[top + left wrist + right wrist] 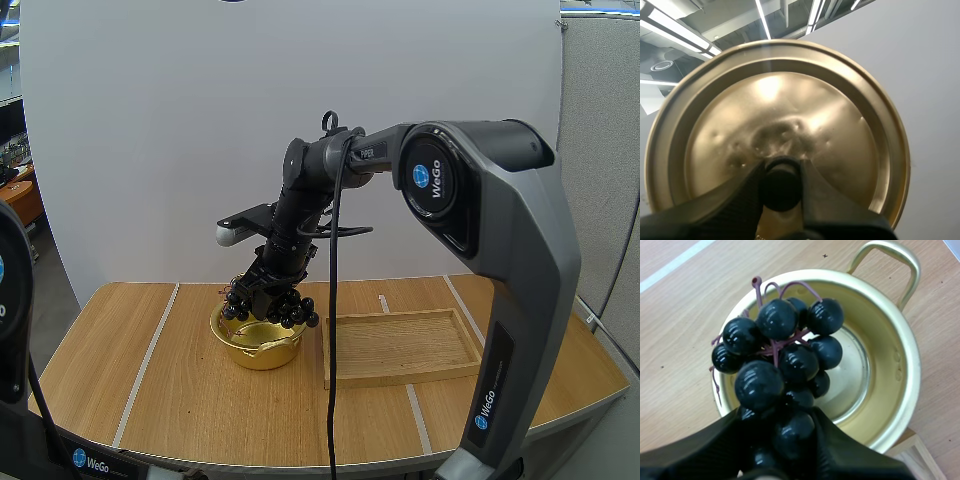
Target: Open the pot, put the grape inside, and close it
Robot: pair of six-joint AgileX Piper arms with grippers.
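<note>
A wooden tray (pixel 400 347) is lying flat on the table (pixel 230 410), just to the right of the right gripper (pixel 268 300) and below it, with one corner showing close beside the gripper in the right wrist view. Pale tape strips are running across the tabletop, one (pixel 148 362) well to the gripper's left and others passing under the tray.

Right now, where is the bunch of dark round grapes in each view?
High view: bunch of dark round grapes in right gripper, over open golden metal pot.
Right wrist view: pinched in the right gripper, above the pot.
Left wrist view: left gripper grips the golden lid.
Shared landmark: the pot.
</note>
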